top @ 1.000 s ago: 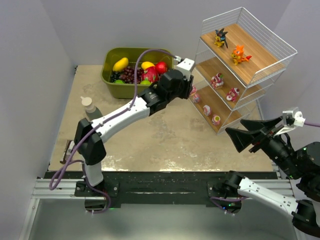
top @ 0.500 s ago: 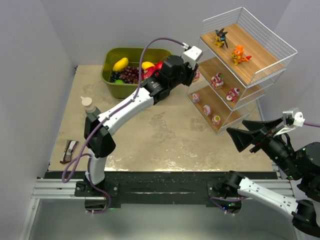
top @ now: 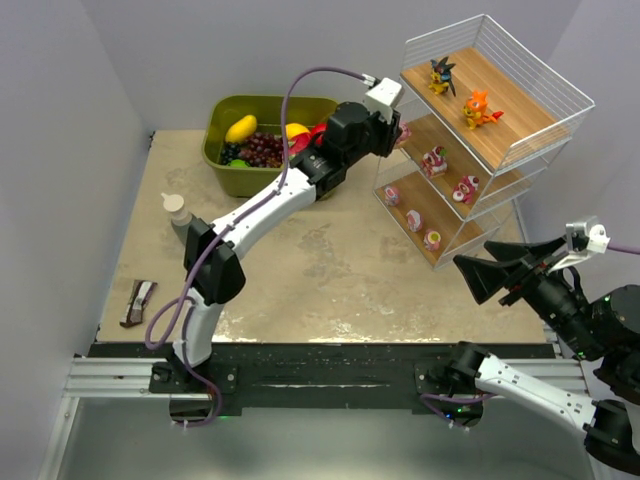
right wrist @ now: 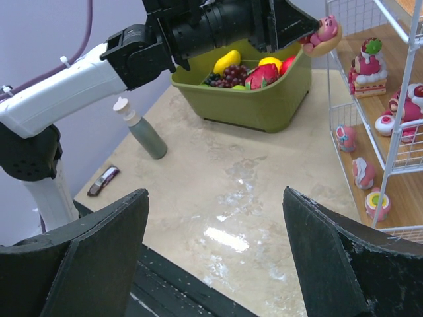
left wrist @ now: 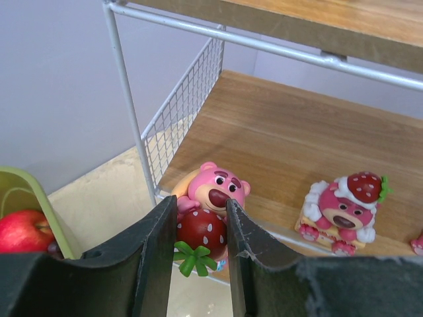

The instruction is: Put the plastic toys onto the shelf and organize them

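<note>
My left gripper [left wrist: 201,228] is shut on a pink bear figurine with a red strawberry [left wrist: 205,221] and holds it at the left front edge of the shelf's middle tier [left wrist: 284,139]; it also shows in the top view [top: 397,133] and the right wrist view [right wrist: 324,33]. The white wire shelf [top: 545,100] stands at the right. An orange creature [top: 476,108] and a dark spiky creature [top: 441,74] stand on the top tier. Pink figurines [top: 434,160] are on the middle tier, several more [top: 414,220] on the bottom tier. My right gripper [right wrist: 215,254] is open and empty, above the table's near right.
An olive-green bin [top: 228,178] of fruit stands at the back, left of the shelf. A grey bottle [top: 179,215] stands at the left. A small wrapped bar [top: 137,300] lies at the near left edge. Walls close in on the left and back.
My left arm has risen and moved right, carrying the pink bear figurine from near the bottom tier up to the middle tier's left edge. The right arm has not moved.
</note>
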Controlling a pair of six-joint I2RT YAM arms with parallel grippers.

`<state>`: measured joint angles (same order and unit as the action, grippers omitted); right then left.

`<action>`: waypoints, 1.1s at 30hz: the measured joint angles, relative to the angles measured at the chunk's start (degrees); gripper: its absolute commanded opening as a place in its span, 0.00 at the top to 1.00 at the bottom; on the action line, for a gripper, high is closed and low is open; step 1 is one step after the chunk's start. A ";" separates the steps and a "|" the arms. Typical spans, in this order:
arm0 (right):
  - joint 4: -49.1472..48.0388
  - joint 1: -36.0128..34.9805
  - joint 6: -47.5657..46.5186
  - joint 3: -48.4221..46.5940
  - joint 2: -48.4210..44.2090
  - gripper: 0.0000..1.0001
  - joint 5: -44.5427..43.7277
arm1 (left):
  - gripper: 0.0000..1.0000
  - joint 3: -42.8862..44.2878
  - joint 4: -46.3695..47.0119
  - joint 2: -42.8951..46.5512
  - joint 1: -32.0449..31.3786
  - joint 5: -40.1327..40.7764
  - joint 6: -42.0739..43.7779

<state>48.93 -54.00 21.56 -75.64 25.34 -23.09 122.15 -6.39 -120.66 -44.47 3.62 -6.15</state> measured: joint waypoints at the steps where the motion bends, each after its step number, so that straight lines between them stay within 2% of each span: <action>1: 0.00 0.00 0.07 0.13 -0.11 0.14 0.02 | 1.00 0.02 0.63 -0.22 0.11 -0.07 -0.42; 16: 0.46 0.00 0.48 1.46 -1.27 0.14 0.02 | 1.00 2.45 8.85 -5.60 0.59 -0.61 -5.92; 25: 0.57 0.00 0.50 1.97 -1.51 0.14 0.02 | 1.00 4.83 8.76 -8.11 0.59 -0.63 -6.34; 33: 0.83 0.00 0.50 2.38 -1.51 0.14 0.02 | 0.96 8.48 7.13 -9.33 0.59 -0.39 -6.25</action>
<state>49.76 -54.00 22.06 -73.25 23.83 -23.07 130.63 0.73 -129.99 -43.88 3.22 -12.40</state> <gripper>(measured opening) 0.855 0.378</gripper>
